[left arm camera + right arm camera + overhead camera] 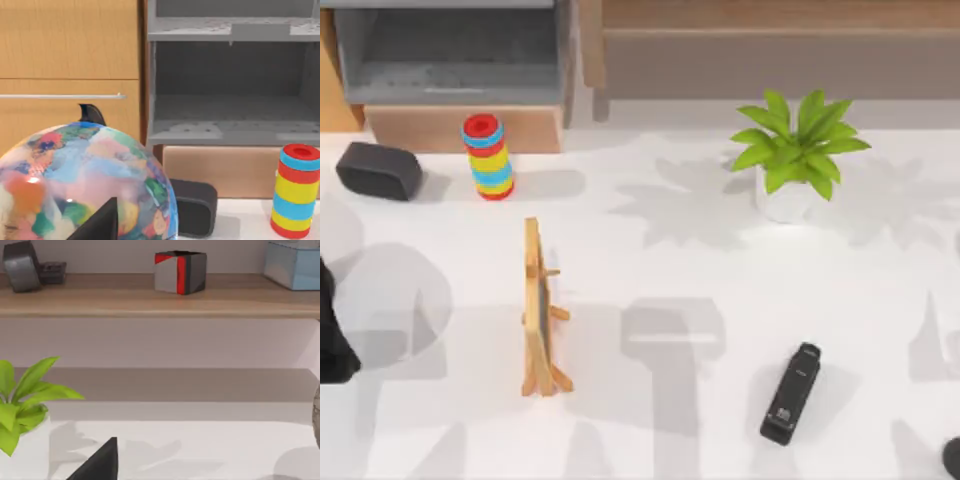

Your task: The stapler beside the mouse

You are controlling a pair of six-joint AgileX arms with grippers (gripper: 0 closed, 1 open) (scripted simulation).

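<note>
The stapler (pixel 790 395) is a slim black bar with small white marks near its front end. It lies flat on the white table at the front right, slightly slanted. The mouse is partly in view. My left arm (pixel 332 335) is a dark mass at the table's left edge, far from the stapler. A dark wedge of my left gripper (pixel 98 226) shows in front of a colourful globe (pixel 75 185). In the right wrist view a dark wedge of my right gripper (pixel 97 464) hangs over bare table. Neither gripper touches the stapler.
A small wooden easel (pixel 540 310) stands mid-table. A striped ring tower (pixel 488 157) and a wide black rounded block (pixel 378 170) sit at the back left before a grey cabinet (pixel 450 50). A potted plant (pixel 795 150) stands back right. The mouse is cut off at the front right corner.
</note>
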